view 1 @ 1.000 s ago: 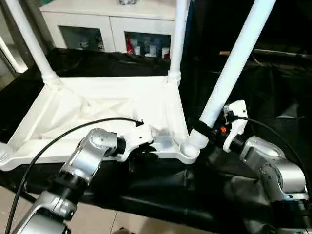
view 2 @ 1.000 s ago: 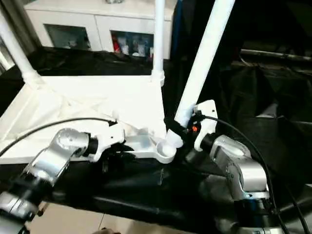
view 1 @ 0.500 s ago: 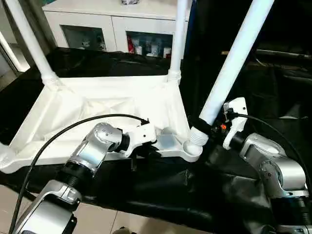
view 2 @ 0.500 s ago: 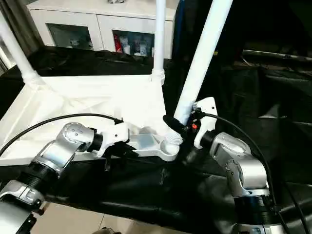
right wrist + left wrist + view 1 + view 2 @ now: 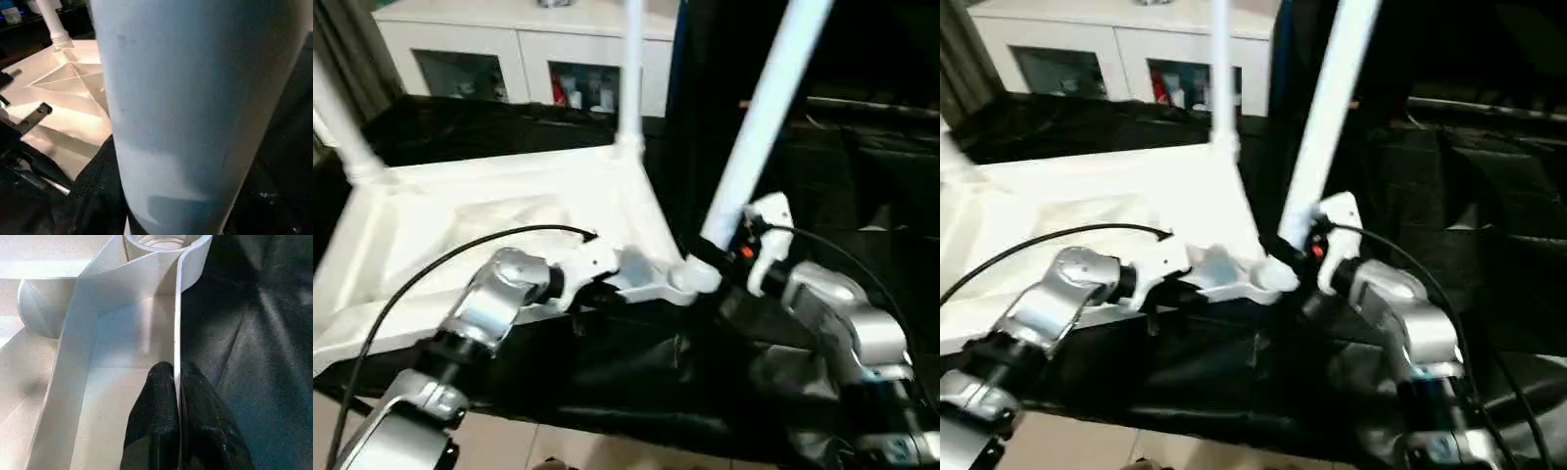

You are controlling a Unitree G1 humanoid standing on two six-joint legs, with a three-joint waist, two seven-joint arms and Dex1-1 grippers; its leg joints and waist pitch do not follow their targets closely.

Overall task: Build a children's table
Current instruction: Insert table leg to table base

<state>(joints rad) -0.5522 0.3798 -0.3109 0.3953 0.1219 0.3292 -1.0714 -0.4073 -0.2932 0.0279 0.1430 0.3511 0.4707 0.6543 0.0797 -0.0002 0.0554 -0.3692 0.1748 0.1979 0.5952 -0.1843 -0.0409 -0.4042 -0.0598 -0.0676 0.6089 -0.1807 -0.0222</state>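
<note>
At the near right corner of the upside-down white plastic ribbed tabletop (image 5: pixel 499 220), the right gripper (image 5: pixel 713 262) is clamped round the long white tapered leg (image 5: pixel 759 122), which now has its lower end at the rim of its corner socket (image 5: pixel 690 279). Left gripper (image 5: pixel 176 382) keeps pinching the near rim, but this leg isn't seated yet.

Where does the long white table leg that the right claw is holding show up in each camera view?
Left eye view: long round white plastic leg slants from top down to the corner socket, right of centre.
Right eye view: same leg, just right of centre.
Left wrist view: leg not in view; the socket past the left claw is empty.
Right wrist view: it spans the picture close up.
Shared landmark: the white ribbed tabletop underside.
</note>
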